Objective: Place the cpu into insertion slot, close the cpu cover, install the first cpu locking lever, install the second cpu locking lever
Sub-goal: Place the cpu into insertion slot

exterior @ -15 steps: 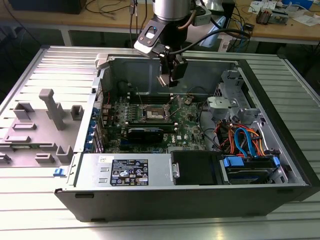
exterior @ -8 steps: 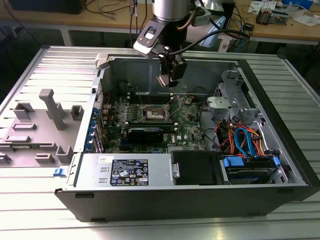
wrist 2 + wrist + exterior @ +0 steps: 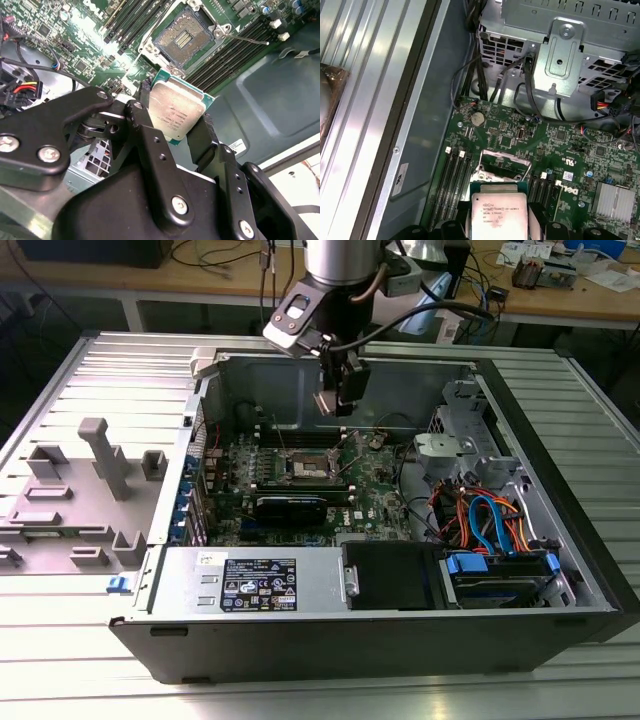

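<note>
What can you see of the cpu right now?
The cpu is a small flat square chip: dull silver-grey metal top with faint print, green edging beneath. The black gripper pinches it at two opposite edges, metal top facing both wrist views. It hangs clear above the green motherboard, not yet in the open, silver-rimmed square insertion slot; nothing else touches it.
</note>
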Controlling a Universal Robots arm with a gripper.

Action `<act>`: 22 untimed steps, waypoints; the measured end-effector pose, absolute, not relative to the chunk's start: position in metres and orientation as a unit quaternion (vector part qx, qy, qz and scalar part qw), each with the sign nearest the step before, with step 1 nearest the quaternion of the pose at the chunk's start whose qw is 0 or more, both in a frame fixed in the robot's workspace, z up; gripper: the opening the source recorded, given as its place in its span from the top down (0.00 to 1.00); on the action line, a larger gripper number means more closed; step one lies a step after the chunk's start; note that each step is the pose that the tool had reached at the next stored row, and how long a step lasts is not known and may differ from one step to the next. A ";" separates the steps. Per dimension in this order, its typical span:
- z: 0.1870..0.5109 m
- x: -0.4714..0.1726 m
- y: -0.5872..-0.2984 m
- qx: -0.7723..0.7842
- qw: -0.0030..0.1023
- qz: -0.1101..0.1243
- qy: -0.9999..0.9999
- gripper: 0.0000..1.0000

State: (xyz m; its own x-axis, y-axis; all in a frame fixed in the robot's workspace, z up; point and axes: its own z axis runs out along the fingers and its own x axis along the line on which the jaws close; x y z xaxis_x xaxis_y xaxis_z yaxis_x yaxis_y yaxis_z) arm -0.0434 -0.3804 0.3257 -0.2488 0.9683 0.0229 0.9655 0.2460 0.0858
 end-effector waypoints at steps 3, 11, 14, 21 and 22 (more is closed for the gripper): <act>0.325 -0.043 -0.380 0.619 0.018 0.041 0.784 0.46; 0.322 -0.049 -0.380 0.630 0.018 0.041 0.775 0.46; 0.319 -0.049 -0.380 0.646 0.019 0.040 0.762 0.46; 0.319 -0.049 -0.380 0.649 0.019 0.040 0.760 0.46; 0.319 -0.049 -0.380 0.649 0.019 0.040 0.760 0.46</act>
State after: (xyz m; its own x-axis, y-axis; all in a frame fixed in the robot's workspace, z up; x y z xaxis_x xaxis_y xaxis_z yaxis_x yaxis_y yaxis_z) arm -0.0493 -0.3804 0.3186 -0.1572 0.9873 0.0232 0.9843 0.1547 0.0850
